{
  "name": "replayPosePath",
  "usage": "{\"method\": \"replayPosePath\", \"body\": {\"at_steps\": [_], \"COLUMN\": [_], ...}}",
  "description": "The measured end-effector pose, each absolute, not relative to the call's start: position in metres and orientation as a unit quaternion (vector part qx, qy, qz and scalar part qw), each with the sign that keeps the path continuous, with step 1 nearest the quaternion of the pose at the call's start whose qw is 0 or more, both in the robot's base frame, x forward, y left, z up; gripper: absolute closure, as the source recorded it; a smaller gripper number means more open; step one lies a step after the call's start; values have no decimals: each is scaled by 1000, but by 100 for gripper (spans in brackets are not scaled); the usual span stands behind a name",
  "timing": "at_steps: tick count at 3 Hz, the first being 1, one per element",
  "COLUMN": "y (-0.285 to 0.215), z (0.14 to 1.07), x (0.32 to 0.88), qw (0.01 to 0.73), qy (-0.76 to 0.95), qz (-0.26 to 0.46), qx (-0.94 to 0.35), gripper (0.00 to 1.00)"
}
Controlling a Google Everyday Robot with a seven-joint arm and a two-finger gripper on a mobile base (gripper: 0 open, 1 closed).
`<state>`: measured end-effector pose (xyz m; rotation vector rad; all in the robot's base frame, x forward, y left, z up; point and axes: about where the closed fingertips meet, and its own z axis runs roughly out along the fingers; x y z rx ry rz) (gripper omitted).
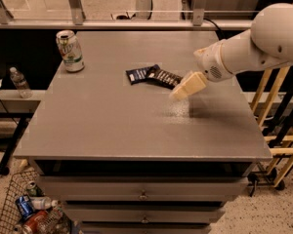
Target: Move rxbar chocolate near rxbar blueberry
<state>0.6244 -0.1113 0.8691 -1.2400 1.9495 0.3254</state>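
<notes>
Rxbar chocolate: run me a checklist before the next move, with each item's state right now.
1. rxbar chocolate visible, flat on the table: ok.
2. rxbar blueberry visible, just left of it: ok.
3. Bars near each other: ok, they seem to meet at one end.
4. gripper located: ok, raised above the table by the chocolate bar's right end.
5. Gripper clear of that bar: ok.
6. can out of the way: ok, far left rear.

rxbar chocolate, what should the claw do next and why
Probably lift the claw and draw it away from both bars. The rxbar chocolate already lies right beside the rxbar blueberry, and the claw hangs just off the chocolate's far end from the blueberry, so a further push seems needless and might scatter them.
</notes>
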Motion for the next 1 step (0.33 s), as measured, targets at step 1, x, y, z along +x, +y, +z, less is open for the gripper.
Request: {"method": "replayPosePath", "body": {"at_steps": [1], "y": [-136], "z": [877], "x": [600], "qw": [370], "qy": [794], "qz": [96], "qx": [-473], "gripper": [0]}}
